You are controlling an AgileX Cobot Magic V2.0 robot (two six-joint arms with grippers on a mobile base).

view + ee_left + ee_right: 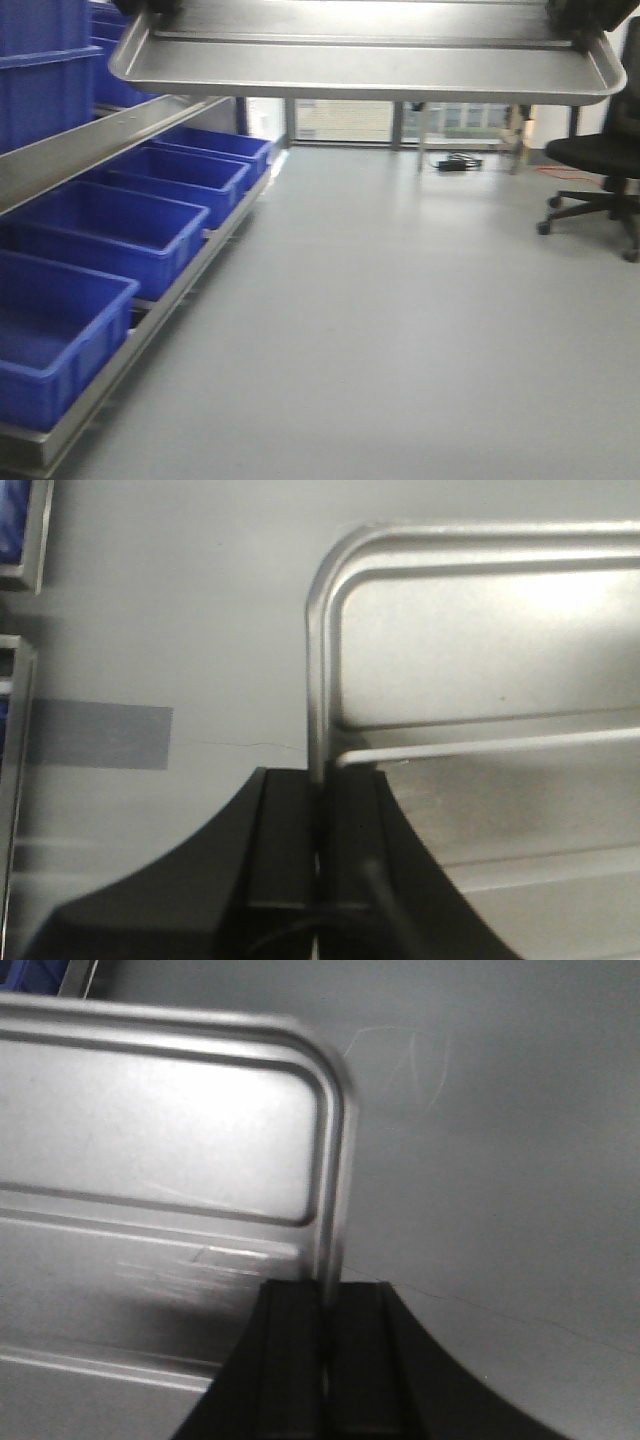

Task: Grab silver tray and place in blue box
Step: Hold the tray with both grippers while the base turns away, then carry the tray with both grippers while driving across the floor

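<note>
**Silver tray held aloft at both ends, beside the rack of blue boxes**

The shallow rectangular silver metal tray with rounded corners [370, 70] hangs level in the air at the top of the front view. It is above the grey floor [400, 320] and just right of the grey metal shelf rack [100, 140]. Its long axis runs left to right across the view, open side up. In the wrist views the tray's long ridges run along that same axis.

The left gripper [322, 790] is clamped on the rim of the tray's left short end, one black finger inside the rim and one outside. The right gripper [327, 1300] is clamped the same way on the right short end. Both pairs of jaws are closed tight against the metal.

Containers: a row of four deep rectangular blue boxes sits on the rack's lower level, receding from the camera. The nearest blue box [90, 350] is open-topped, and its visible interior shows only blue plastic. The next box [110, 230] looks the same. The interiors of the far two are too foreshortened to read. More blue crates [40, 80] stand on the upper level, contents hidden.

A black office chair [600, 170] stands on the floor at far right, well apart from the rack.
</note>
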